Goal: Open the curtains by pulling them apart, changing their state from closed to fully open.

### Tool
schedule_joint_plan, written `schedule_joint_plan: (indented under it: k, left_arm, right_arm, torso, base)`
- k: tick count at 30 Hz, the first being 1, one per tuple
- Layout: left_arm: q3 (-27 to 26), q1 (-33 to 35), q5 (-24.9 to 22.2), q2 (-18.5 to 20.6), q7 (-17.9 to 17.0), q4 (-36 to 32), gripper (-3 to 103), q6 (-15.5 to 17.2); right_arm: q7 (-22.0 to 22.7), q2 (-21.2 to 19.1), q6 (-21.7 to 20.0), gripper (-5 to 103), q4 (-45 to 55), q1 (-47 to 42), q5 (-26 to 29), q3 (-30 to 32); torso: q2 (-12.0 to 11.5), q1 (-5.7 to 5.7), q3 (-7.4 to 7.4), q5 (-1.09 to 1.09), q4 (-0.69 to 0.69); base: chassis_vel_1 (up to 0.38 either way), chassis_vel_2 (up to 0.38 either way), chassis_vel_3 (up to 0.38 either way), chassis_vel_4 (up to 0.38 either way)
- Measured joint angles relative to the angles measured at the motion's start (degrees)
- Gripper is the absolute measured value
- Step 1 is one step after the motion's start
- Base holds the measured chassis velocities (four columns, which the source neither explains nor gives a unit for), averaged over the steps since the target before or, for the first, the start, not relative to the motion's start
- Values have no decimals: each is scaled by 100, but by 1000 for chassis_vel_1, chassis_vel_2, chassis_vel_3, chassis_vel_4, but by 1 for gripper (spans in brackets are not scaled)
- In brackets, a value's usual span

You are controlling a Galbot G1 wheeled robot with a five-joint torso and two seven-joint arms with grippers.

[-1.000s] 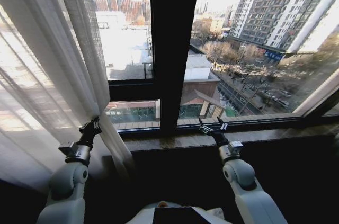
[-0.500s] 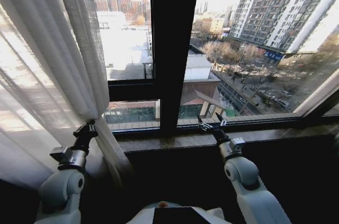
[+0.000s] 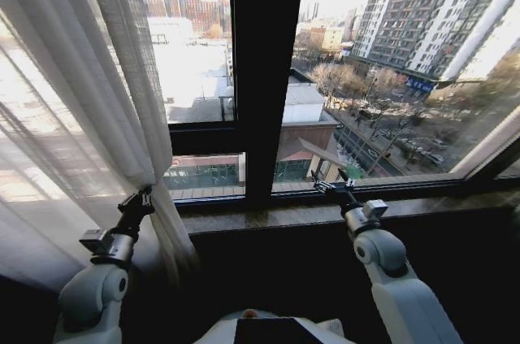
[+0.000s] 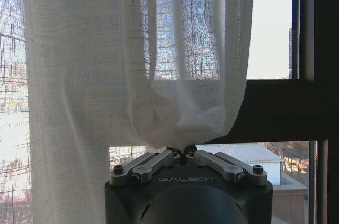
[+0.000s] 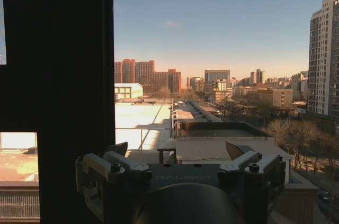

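Note:
The sheer white pleated curtains [image 3: 73,116] hang gathered over the left part of the window. In the head view my left gripper [image 3: 145,196] is low at the panel's inner edge, shut on a fold of it. In the left wrist view the curtains [image 4: 79,75] drape down into a pinched bunch at the left gripper [image 4: 180,152]. My right gripper [image 3: 331,180] is open just above the window sill, right of the centre post, with nothing in it. In the right wrist view the right gripper [image 5: 177,152] has its fingers spread against the city outside.
A wide dark window post [image 3: 264,76] stands in the middle, with a horizontal bar to its left. The stone sill [image 3: 268,215] runs along below the glass, above a dark wall. The glass right of the post is uncovered.
My right gripper has moved a little to the right and up along the sill. The left gripper has stayed shut on the curtain, and the fold's lower end has drawn slightly left.

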Motion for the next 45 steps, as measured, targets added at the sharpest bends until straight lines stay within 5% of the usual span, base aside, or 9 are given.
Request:
schedule_joint_plan:
  k: [18,45]
  left_arm:
    - [-28,30,15,-43,-15,-65,0,-18]
    - [-12,58,63,-105,-19,-74,0,-128]
  right_arm:
    - [-9,121,121,100,393,-203,-365,-165]
    - [-71,127,132,100,363,-222,-421,-201]
  torso:
    - [0,0,0,1,0]
    - [0,0,0,0,-1]
  base:
    - [62,63,-59,-58]
    - [321,324,-322,-322]
